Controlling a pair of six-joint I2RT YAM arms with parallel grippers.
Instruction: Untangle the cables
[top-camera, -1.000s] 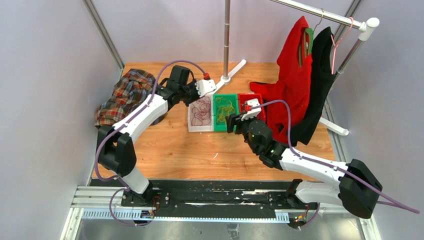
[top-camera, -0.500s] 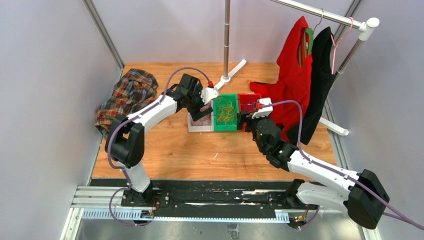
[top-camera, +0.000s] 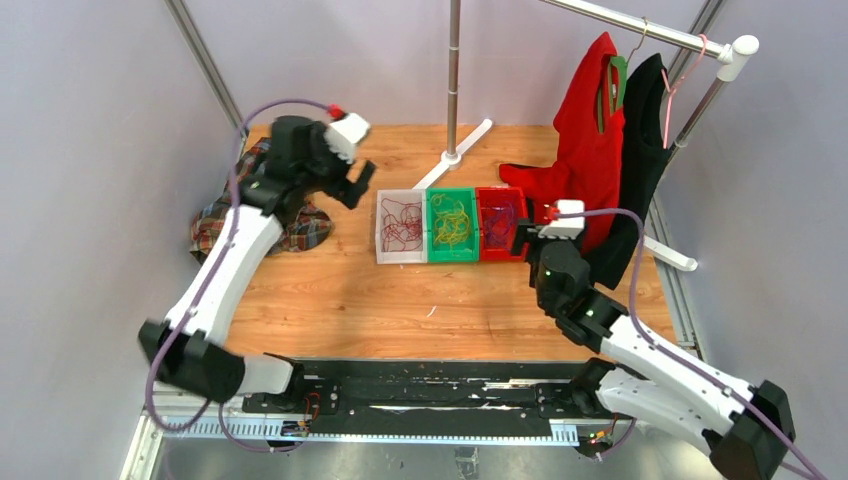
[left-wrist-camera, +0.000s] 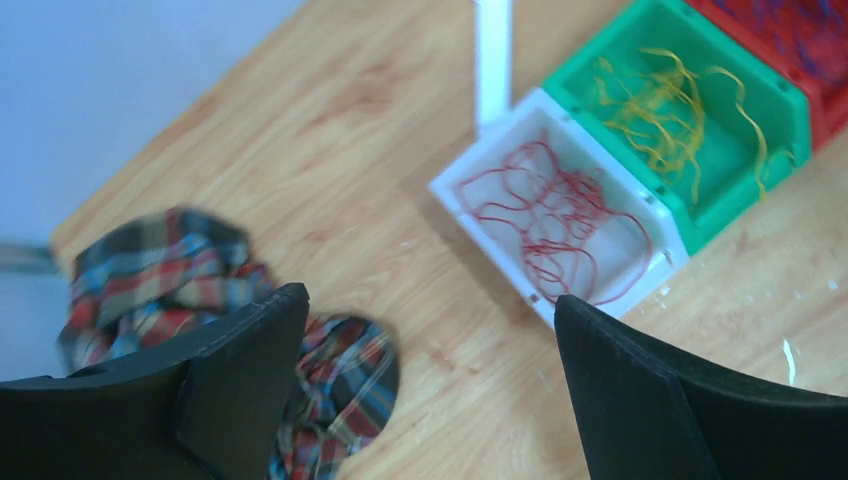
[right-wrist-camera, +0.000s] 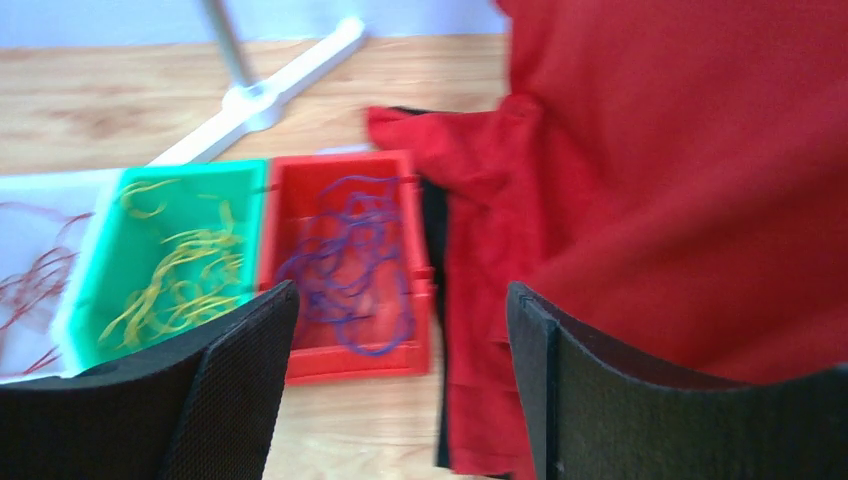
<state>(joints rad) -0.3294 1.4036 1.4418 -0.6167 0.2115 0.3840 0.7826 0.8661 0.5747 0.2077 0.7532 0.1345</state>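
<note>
top external: high at near edge, facing far, whole table
left wrist: close, down on white bin
right wrist: close, down on red bin
shared: green bin

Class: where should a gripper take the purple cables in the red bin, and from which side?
Probably best: pinch the purple cables where their loops bunch thickest, mid-bin. Come straight down from above: the walls of the red bin block any sideways approach, and the loose strands lie flat on its floor.

**Surfaces and materials**

Worktop: wood-grain, satin sheen. White bin, green bin, red bin: smooth moulded plastic. Plaid shirt: woven cloth, soft. Red garment: matt cloth. Rack pole: bright polished metal. Right end effector fingers: matt black, finely textured faces.
</note>
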